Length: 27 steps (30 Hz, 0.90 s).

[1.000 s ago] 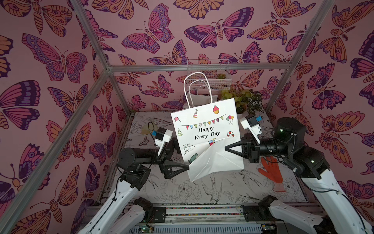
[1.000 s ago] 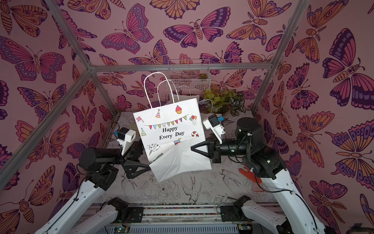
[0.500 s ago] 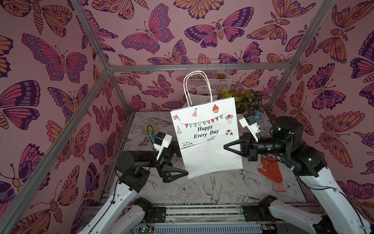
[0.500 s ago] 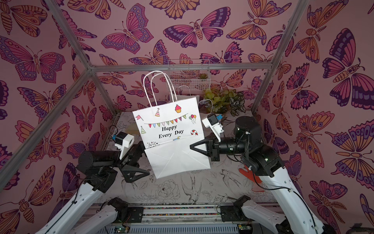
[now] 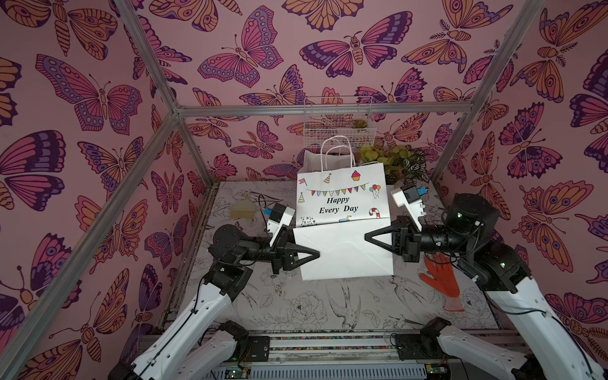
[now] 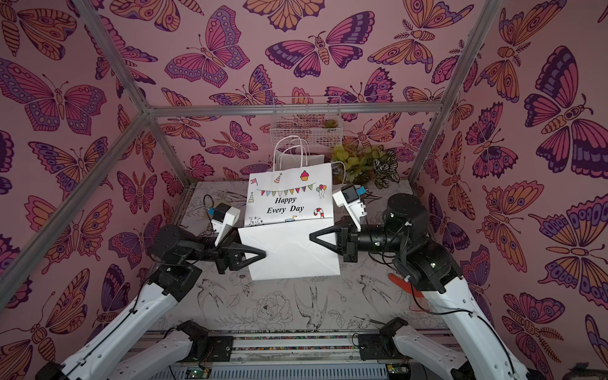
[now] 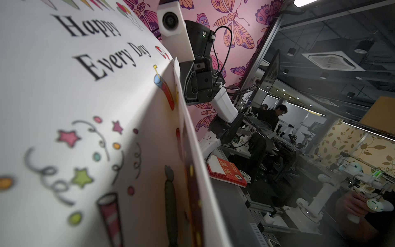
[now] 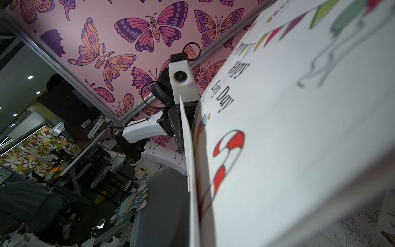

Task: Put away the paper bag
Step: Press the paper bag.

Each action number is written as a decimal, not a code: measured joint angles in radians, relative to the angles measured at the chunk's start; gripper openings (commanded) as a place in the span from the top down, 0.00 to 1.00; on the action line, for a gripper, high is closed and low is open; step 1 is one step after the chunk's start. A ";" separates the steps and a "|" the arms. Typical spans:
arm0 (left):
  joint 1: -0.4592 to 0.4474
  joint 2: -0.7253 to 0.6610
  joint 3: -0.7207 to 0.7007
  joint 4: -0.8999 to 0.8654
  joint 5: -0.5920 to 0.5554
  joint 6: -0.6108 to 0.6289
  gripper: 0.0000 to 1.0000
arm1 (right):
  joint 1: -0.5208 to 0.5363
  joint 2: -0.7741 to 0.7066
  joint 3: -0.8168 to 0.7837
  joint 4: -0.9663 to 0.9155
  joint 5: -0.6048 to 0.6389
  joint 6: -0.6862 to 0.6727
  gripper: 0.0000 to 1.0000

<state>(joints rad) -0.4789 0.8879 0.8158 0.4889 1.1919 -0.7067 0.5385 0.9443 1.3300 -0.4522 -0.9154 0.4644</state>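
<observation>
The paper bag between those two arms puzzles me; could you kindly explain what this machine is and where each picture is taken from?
These are two robot arms mounted at the front of a table, each ending in a two-fingered gripper. Two pictures look down from two overhead cameras; the two close-ups come from cameras on the arms' wrists, so the bag fills them. The right gripper is shut on one side edge of the white paper bag, printed "Happy Every Day", its plain bottom folded up. The left gripper sits at the opposite edge; whether it is open or shut I cannot tell. On the table lie an orange glove and, at the back, leafy plants; a wire basket hangs on the wall.
</observation>
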 measured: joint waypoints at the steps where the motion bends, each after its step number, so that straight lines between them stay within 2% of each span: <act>1: 0.000 -0.005 0.001 -0.012 -0.007 0.009 0.76 | 0.000 -0.003 -0.002 0.000 0.000 0.000 1.00; 8: 0.000 -0.043 0.001 -0.050 -0.034 0.045 0.85 | 0.000 -0.020 -0.017 -0.005 -0.001 -0.008 1.00; 11: 0.000 -0.047 0.001 -0.057 -0.039 0.052 1.00 | 0.000 -0.023 -0.019 -0.010 -0.001 -0.016 1.00; 16: 0.000 -0.047 0.002 -0.069 -0.041 0.063 1.00 | 0.000 -0.023 -0.019 -0.017 -0.001 -0.024 1.00; 17: 0.000 -0.047 0.002 -0.071 -0.041 0.063 1.00 | 0.000 -0.023 -0.019 -0.019 -0.001 -0.026 0.98; 21: 0.000 -0.046 0.002 -0.072 -0.041 0.066 1.00 | 0.000 -0.018 -0.011 -0.037 -0.007 -0.039 0.69; 22: 0.000 -0.044 0.002 -0.071 -0.041 0.068 1.00 | 0.000 -0.012 0.002 -0.052 -0.011 -0.049 0.66; 25: 0.000 -0.035 0.003 -0.071 -0.042 0.071 1.00 | 0.000 0.019 0.069 -0.098 -0.021 -0.071 0.70; 26: 0.000 -0.031 0.003 -0.071 -0.043 0.071 1.00 | 0.000 0.029 0.092 -0.108 -0.023 -0.079 0.74; 27: 0.000 -0.027 0.003 -0.071 -0.045 0.071 1.00 | 0.000 0.039 0.115 -0.119 -0.026 -0.091 0.83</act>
<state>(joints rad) -0.4789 0.8604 0.8185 0.4179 1.1473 -0.6353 0.5385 0.9829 1.4452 -0.5709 -0.9413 0.3737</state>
